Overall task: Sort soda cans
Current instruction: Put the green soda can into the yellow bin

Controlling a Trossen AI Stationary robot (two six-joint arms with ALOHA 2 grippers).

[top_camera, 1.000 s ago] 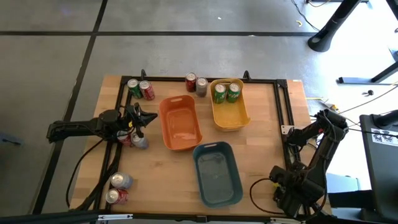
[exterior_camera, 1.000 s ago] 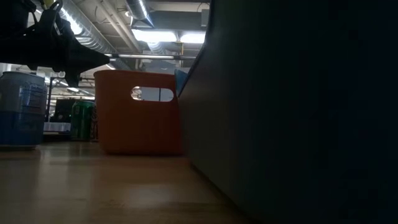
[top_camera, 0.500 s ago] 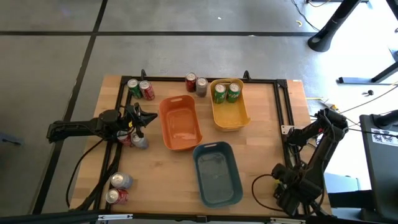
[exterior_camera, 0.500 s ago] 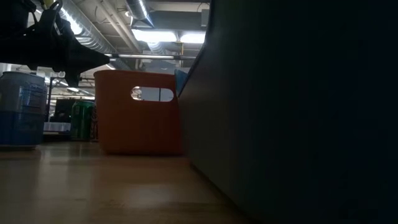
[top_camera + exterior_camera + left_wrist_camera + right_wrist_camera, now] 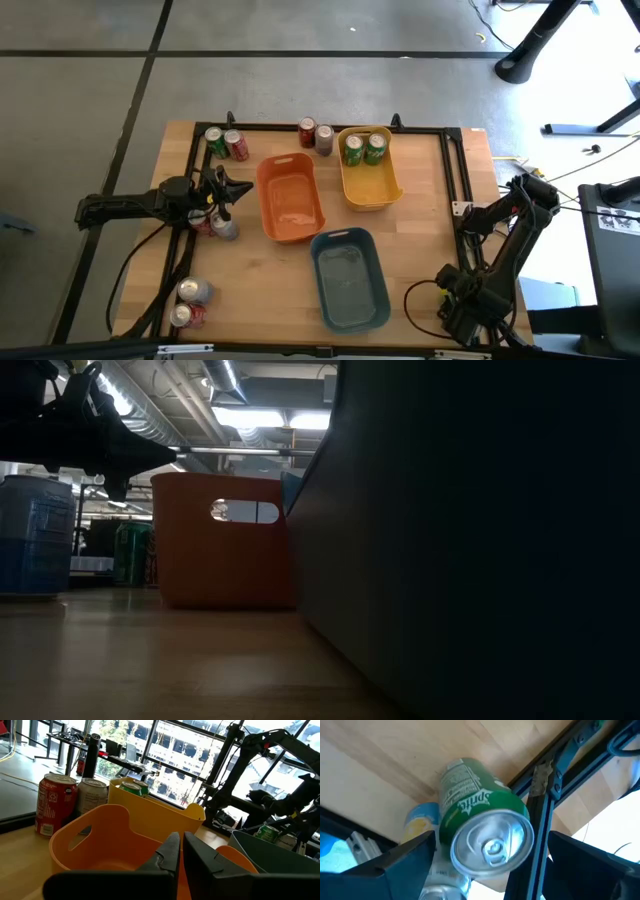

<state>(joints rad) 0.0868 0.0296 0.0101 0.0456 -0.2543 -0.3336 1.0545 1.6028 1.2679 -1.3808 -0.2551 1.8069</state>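
My left gripper (image 5: 240,188) hovers shut and holding nothing just left of the orange bin (image 5: 290,197), above a red and a silver can (image 5: 216,225). In its wrist view the shut fingers (image 5: 179,854) point over the orange bin (image 5: 100,835). My right gripper (image 5: 490,855) is open at the table's near right corner (image 5: 470,298), pointing down. Its fingers stand on either side of an upright green can (image 5: 482,827) without touching it. Two green cans (image 5: 364,149) stand in the yellow bin (image 5: 370,185). Other cans stand at the far left (image 5: 226,143), far middle (image 5: 315,134) and near left (image 5: 190,303).
The blue-grey bin (image 5: 349,278) sits near the table's middle and fills the right of the low view (image 5: 480,540). A black frame rail (image 5: 455,165) runs around the table edge. One more can stands beside the green one. Bare wood lies between the bins and the right rail.
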